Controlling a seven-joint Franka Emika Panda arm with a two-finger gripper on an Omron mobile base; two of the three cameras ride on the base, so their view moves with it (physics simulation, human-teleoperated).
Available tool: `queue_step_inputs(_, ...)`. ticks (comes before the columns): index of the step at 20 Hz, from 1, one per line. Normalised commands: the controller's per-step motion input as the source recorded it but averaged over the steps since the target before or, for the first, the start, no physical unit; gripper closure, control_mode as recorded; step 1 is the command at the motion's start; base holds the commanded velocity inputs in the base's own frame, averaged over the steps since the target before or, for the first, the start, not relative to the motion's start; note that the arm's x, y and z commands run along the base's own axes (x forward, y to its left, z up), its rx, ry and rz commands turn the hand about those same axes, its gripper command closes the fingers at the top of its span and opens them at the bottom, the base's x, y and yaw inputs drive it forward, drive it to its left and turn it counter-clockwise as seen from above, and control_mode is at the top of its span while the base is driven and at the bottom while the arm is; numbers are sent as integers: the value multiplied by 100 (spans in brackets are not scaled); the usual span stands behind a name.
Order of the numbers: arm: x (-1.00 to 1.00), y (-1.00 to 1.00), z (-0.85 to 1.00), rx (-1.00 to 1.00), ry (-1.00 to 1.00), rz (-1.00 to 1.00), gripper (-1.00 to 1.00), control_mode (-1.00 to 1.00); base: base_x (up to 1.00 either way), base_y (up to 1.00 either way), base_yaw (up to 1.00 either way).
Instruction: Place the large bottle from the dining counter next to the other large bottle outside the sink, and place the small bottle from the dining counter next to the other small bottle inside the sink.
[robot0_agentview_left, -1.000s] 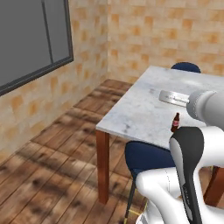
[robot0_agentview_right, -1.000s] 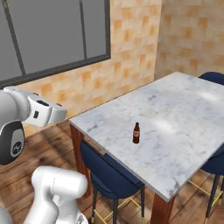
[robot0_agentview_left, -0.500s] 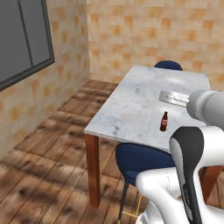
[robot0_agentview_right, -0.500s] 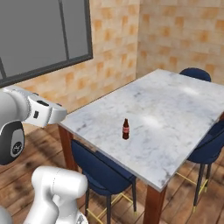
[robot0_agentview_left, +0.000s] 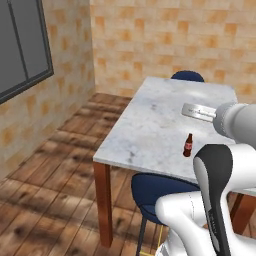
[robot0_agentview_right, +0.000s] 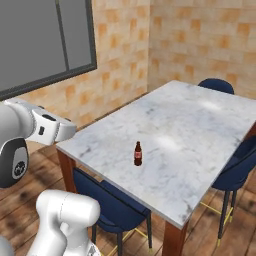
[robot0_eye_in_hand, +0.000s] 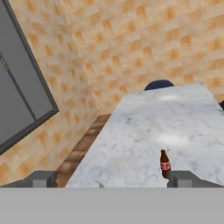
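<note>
Small dark-brown, long-necked, red-labelled bottle (robot0_agentview_right: 138, 153) stood upright near the short near edge of the white-grey marble dining counter (robot0_agentview_right: 200, 125), probably light, rigid, slippery and tippy, best gripped around its labelled body, while the gripper (robot0_eye_in_hand: 113, 179) hung short of it, fingers spread and empty.

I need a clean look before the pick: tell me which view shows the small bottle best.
The right base view: the small bottle stands upright, whole and unblocked on the dining counter. In the left base view it shows whole, close beside the arm. In the hand view it sits low, close by a fingertip.
</note>
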Motion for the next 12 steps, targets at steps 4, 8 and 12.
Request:
queue_step_inputs(4,0,0,0,0,0,0,-100,100,100,0,0)
queue_step_inputs(8,0,0,0,0,0,0,-100,100,98,9,-3)
queue_step_inputs(12,0,0,0,0,0,0,-100,100,17,9,-22)
